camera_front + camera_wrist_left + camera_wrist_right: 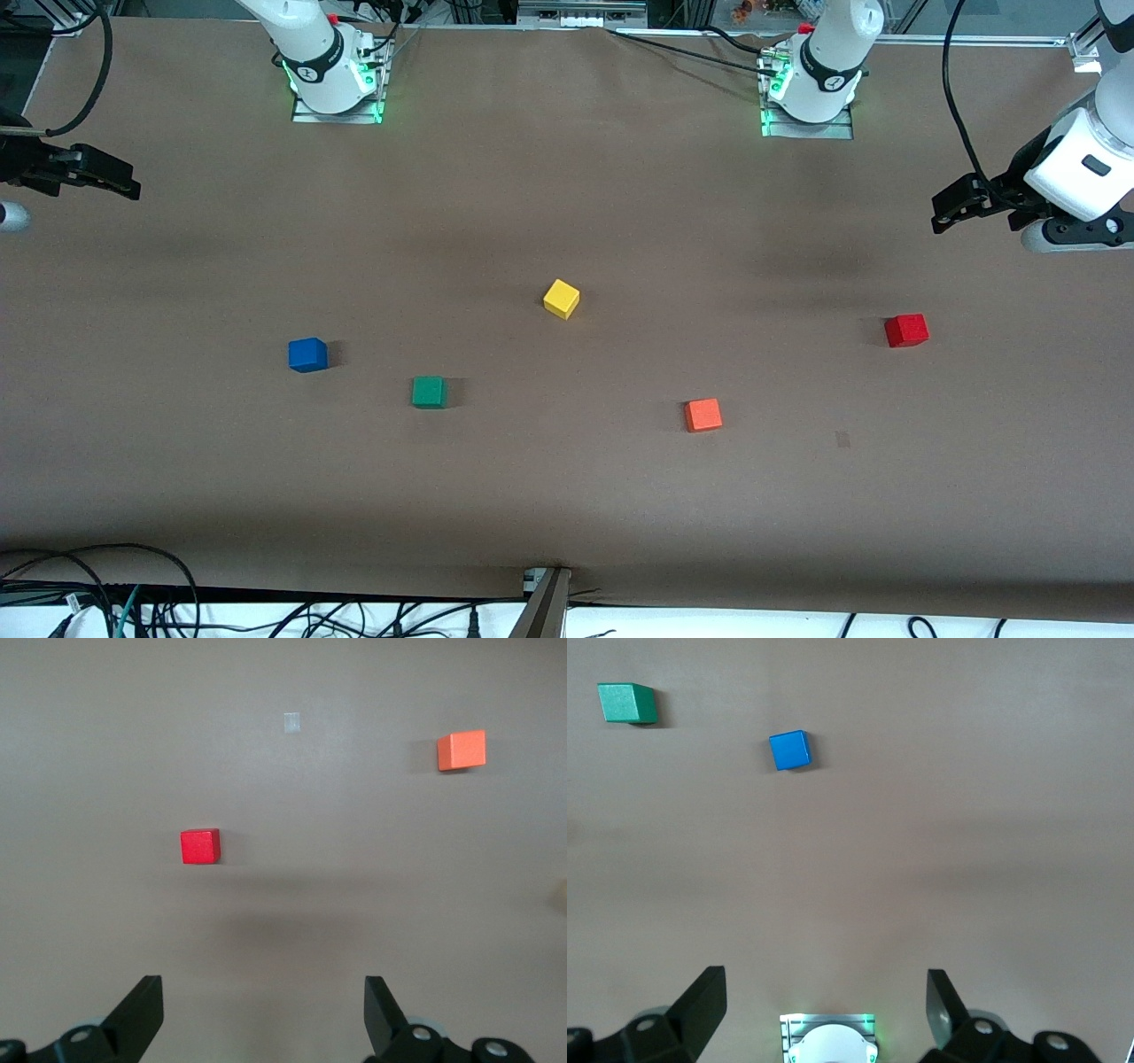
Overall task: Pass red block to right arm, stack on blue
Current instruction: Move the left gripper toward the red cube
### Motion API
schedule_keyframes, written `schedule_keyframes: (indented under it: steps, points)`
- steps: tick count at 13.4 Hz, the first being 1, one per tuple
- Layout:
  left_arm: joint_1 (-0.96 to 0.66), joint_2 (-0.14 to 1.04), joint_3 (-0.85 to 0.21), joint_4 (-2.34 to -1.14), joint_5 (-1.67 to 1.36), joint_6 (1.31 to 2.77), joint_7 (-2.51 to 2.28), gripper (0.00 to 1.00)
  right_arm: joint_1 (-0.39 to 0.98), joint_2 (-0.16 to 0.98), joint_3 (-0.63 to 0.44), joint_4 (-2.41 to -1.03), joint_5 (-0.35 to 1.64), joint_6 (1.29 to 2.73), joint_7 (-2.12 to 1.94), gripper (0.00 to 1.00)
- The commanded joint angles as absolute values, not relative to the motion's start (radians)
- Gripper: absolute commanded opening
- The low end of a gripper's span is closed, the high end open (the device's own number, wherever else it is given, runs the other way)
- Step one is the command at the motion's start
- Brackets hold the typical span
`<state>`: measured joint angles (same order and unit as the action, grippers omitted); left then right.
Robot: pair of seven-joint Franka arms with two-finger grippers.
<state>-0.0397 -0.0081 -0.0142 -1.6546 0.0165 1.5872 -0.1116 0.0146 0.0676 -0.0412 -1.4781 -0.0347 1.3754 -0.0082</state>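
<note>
Red block point(905, 330) sits alone on the brown table point(567, 496), untouched, at the left arm's end, well apart from the blue cube point(307, 354). Left gripper point(950, 208) hangs high near the red block, fingers wide and empty; right gripper point(120, 182) waits, likewise spread. Best to descend squarely, probably straddling flat faces and leaving room for the handover.
</note>
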Motion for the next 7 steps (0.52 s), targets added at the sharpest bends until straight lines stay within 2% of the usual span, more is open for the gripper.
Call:
schedule_keyframes:
  steps: [1,7]
  points:
    - [-0.048,-0.012,-0.005,-1.654,-0.003,1.585,-0.1,1.0,0.006,0.064,-0.04,-1.479,-0.029,1.381,-0.017,1.0]
    - [-0.048,-0.012,-0.006,-1.652,-0.003,1.578,-0.109,1.0,0.006,0.067,-0.041,-1.477,-0.029,1.381,-0.018,1.0]
